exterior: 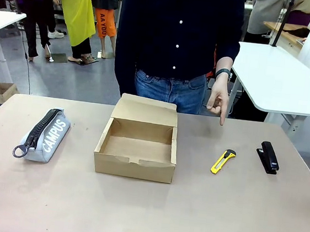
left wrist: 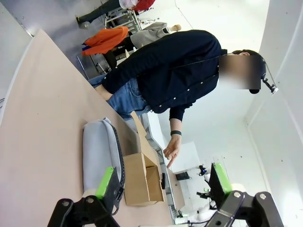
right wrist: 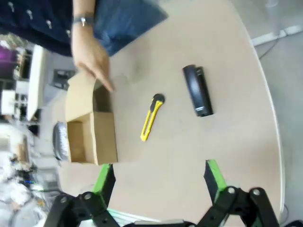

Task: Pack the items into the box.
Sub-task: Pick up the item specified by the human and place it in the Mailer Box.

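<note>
Left fingers [left wrist: 106, 181] and right fingers [right wrist: 214, 176] gaped empty; the soft pouch [exterior: 47, 135] left of the box [exterior: 133, 168] likely suited a mid-body pinch, the stiff knife [exterior: 223, 161] right of it crosswise.

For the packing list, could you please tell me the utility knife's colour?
The utility knife is yellow and black, clearest in the front view.

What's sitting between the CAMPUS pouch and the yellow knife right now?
In the front view, the open cardboard box, flap up, stands between the pouch and the utility knife.
</note>
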Controlling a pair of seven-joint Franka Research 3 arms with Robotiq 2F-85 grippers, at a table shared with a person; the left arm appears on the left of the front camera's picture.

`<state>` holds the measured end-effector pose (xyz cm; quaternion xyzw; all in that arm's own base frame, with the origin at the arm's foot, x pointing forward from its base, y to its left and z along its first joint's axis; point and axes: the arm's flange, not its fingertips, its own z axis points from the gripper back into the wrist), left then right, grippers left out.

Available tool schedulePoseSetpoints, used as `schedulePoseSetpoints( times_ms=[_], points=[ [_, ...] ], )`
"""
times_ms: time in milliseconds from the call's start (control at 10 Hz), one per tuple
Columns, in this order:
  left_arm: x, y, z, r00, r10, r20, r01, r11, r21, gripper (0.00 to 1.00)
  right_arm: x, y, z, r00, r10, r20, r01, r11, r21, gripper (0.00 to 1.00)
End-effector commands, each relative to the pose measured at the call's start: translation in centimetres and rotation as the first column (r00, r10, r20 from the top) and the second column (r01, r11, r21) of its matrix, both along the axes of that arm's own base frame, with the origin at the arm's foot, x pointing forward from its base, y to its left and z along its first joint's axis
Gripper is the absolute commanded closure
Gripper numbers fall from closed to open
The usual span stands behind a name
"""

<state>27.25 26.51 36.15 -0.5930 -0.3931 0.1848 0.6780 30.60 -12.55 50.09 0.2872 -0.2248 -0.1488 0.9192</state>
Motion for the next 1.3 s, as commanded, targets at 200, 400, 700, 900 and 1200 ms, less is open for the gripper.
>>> schedulePoseSetpoints(
  times_ms=[200, 400, 700, 900, 1200],
  points=[
    [0.0, 0.1, 0.4, 1.000, 0.011, 0.021, -0.011, 1.000, -0.022, 0.00, 4.6, 14.2, 0.7, 0.974, 0.119, -0.195, -0.173, 0.941, -0.291, 0.00],
    [0.0, 0.1, 0.4, 1.000, 0.011, 0.021, -0.011, 1.000, -0.022, 0.00, 7.3, 20.3, 0.2, 0.958, 0.081, -0.274, -0.191, 0.894, -0.404, 0.00],
    [0.0, 0.1, 0.4, 1.000, 0.011, 0.021, -0.011, 1.000, -0.022, 0.00, 10.0, 25.3, -0.7, 0.935, -0.106, -0.339, -0.090, 0.853, -0.515, 0.00],
    [0.0, 0.1, 0.4, 1.000, 0.011, 0.021, -0.011, 1.000, -0.022, 0.00, 10.6, 27.0, -0.8, 0.907, -0.229, -0.353, -0.007, 0.831, -0.556, 0.00],
    [0.0, 0.1, 0.4, 1.000, 0.011, 0.021, -0.011, 1.000, -0.022, 0.00, 10.6, 27.4, -1.0, 0.873, -0.293, -0.391, 0.083, 0.877, -0.473, 0.00]
  ],
)
